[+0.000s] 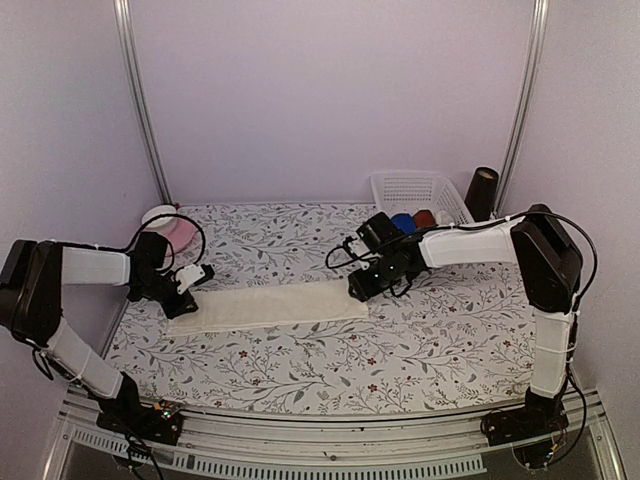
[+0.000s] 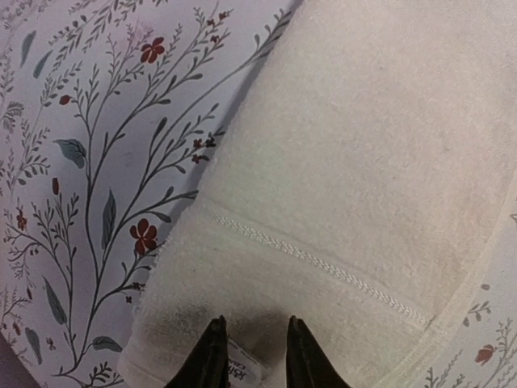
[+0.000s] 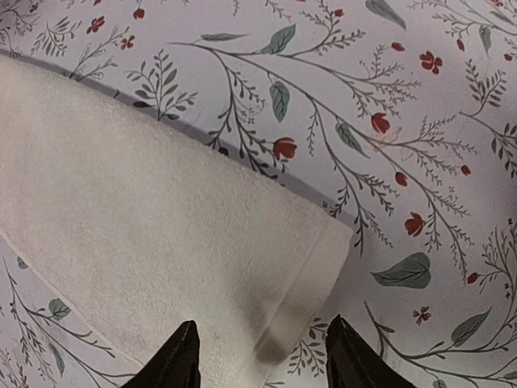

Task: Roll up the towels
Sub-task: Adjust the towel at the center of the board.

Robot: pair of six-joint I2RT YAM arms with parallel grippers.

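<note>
Cream towel (image 1: 268, 305) flat on floral table (image 1: 400, 340)

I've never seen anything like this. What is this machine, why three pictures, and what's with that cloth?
Two robot arms, the left arm and the right arm, stand at a flower-patterned table. The wide picture looks down from above; each close-up comes from a wrist camera. A cream towel lies flat as a long strip. The right gripper is open over one end. The left gripper, fingers close together, is at the other end; whether it pinches the towel is unclear.
</note>
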